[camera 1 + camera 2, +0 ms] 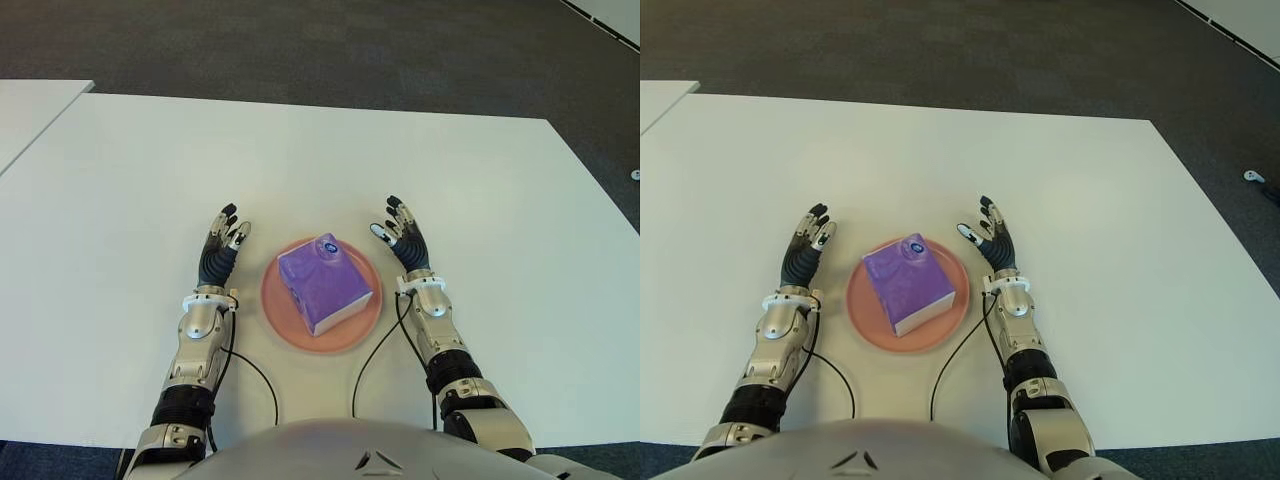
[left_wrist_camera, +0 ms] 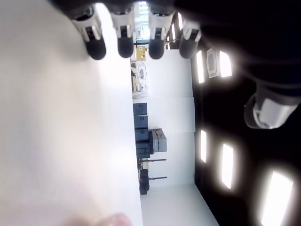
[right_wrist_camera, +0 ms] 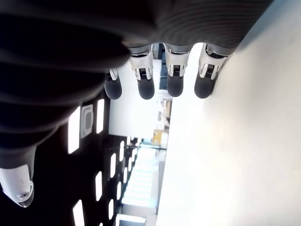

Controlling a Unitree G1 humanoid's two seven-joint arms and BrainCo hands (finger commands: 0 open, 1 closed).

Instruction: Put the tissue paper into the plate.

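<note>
A purple pack of tissue paper (image 1: 323, 284) lies flat inside the round pink plate (image 1: 281, 325) near the table's front edge, a blue oval logo at its far end. My left hand (image 1: 222, 242) shows just left of the plate, fingers spread and holding nothing. On the plate's right side, my right hand (image 1: 400, 232) also has its fingers extended and empty. Both wrist views show straight fingers (image 2: 124, 40) (image 3: 175, 80) with nothing between them.
The white table (image 1: 300, 160) stretches far ahead and to both sides. A second white table (image 1: 30, 105) stands at the far left, across a narrow gap. Dark carpet lies beyond. Black cables (image 1: 262, 380) run along my forearms near the table's front edge.
</note>
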